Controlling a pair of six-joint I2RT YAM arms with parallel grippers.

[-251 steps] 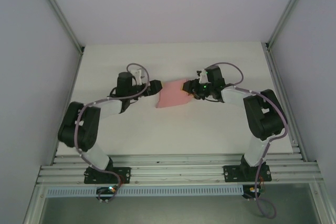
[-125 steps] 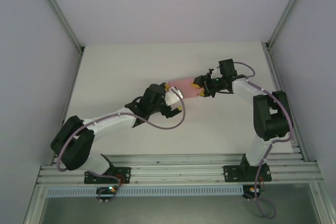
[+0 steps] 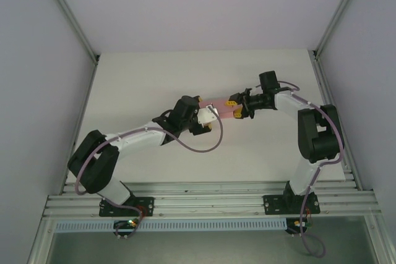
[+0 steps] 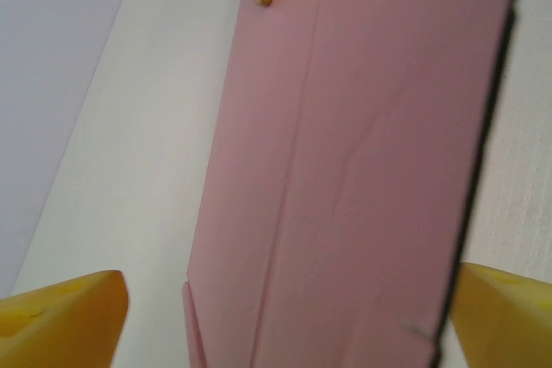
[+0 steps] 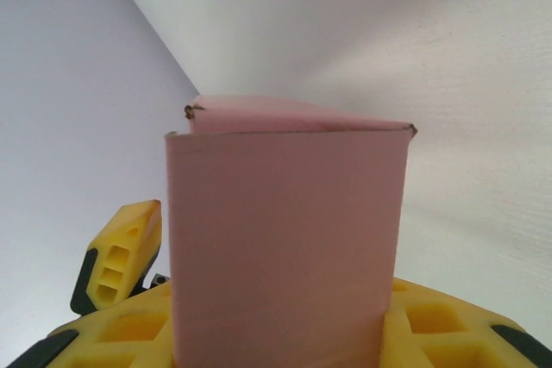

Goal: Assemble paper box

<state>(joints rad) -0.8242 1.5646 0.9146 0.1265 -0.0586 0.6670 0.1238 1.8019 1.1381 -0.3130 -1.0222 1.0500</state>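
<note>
R gripper [image 3: 235, 108] on creased paper box [image 5: 285, 239]

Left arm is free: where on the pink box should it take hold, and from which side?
Take the paper box at its free left end, across the narrow width, coming in along its length. The right gripper clamps the other end, and the open left gripper has a fingertip outside each long edge, so closing there should probably pinch it squarely.
</note>
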